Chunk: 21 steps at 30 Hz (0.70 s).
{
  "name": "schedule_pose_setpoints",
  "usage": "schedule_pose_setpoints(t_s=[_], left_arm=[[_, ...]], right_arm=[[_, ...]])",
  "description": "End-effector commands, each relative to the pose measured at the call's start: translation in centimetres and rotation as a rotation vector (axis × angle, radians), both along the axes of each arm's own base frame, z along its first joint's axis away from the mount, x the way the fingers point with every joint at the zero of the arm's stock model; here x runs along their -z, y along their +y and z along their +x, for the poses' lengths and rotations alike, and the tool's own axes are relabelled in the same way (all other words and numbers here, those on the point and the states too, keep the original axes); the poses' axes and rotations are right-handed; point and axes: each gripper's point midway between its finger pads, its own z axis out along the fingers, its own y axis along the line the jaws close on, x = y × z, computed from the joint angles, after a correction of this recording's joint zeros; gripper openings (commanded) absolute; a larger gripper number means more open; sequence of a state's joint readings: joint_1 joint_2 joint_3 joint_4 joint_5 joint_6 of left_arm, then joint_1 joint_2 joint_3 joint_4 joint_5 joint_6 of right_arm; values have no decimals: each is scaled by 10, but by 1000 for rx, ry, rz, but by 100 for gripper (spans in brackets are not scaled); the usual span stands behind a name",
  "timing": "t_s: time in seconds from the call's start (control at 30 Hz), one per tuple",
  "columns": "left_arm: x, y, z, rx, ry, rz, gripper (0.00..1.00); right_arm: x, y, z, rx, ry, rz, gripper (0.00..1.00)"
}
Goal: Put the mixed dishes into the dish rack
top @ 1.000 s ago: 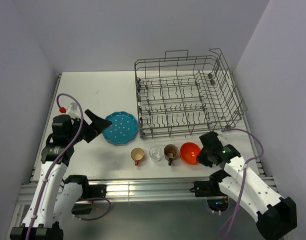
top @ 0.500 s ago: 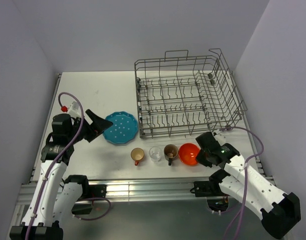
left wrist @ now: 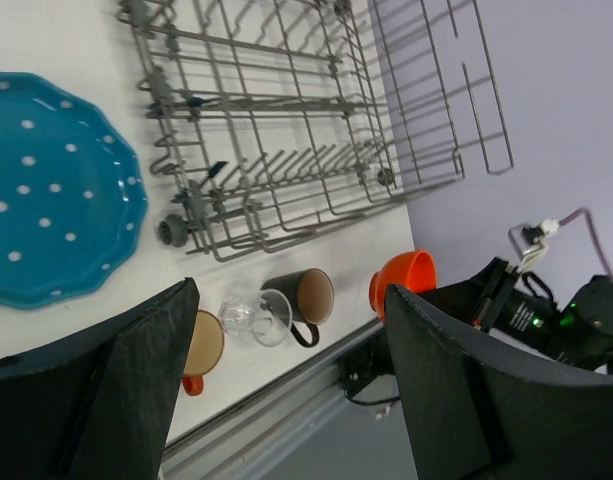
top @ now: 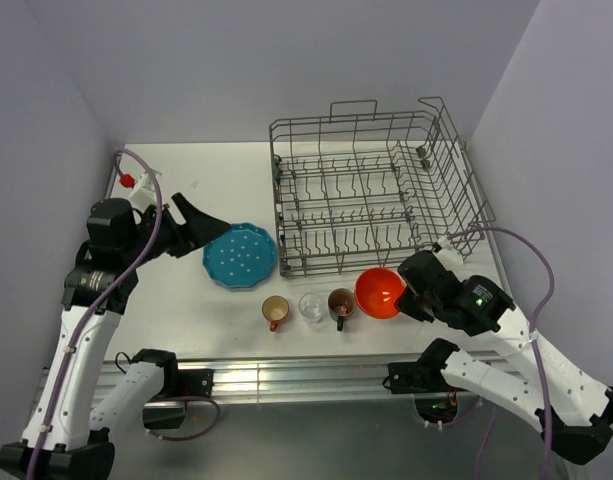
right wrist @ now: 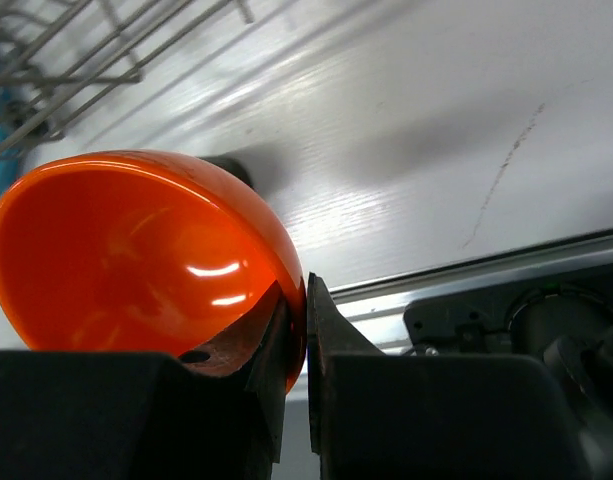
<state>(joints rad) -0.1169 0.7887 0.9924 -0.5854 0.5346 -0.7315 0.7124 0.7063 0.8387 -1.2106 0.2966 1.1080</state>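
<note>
The grey wire dish rack [top: 371, 200] stands at the back right with no dishes in it. The teal white-dotted plate [top: 241, 256] lies flat to its left. The small orange cup [top: 275, 311], the clear glass [top: 311, 307] and the dark brown mug [top: 342, 303] stand in a row near the table's front edge. My right gripper [top: 411, 290] is shut on the rim of the orange-red bowl [right wrist: 136, 250] and holds it tilted above the table, right of the mug. My left gripper [top: 201, 228] is open and empty, in the air just left of the plate.
The table's front edge and a metal rail [top: 286, 375] run just below the row of cups. Walls close in on the left, back and right. The left wrist view shows the plate [left wrist: 46, 190], the rack [left wrist: 276, 130] and the bowl [left wrist: 401, 280].
My right gripper has lifted the orange-red bowl off the table and tipped it. My left arm has risen, still open.
</note>
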Motion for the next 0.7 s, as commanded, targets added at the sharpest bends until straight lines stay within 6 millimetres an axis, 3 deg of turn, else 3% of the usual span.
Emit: schedule_pose_setpoints(t_s=[0.0,0.03,0.17,0.33,0.47,0.67], left_arm=[[-15,-21,0,77,-26,48,82],[-24,-27,1,87,-42,54,82],[-27,-63,-1,165,-24,93,81],[-32,-83,1,187,-26,130,80],[-27,-101,-5,239,-11,162,80],[-15,-118,-12,275,15,198,79]], right_arm=[[-39,3,3,-27,-70,-13,0],[-47,4,5,-27,-91,-18,0],[-83,18,18,-87,-144,-78,0],[-114,45,43,-178,-213,-125,0],[-121,60,64,-217,-243,-203,0],[-129,74,78,-264,-280,-221,0]])
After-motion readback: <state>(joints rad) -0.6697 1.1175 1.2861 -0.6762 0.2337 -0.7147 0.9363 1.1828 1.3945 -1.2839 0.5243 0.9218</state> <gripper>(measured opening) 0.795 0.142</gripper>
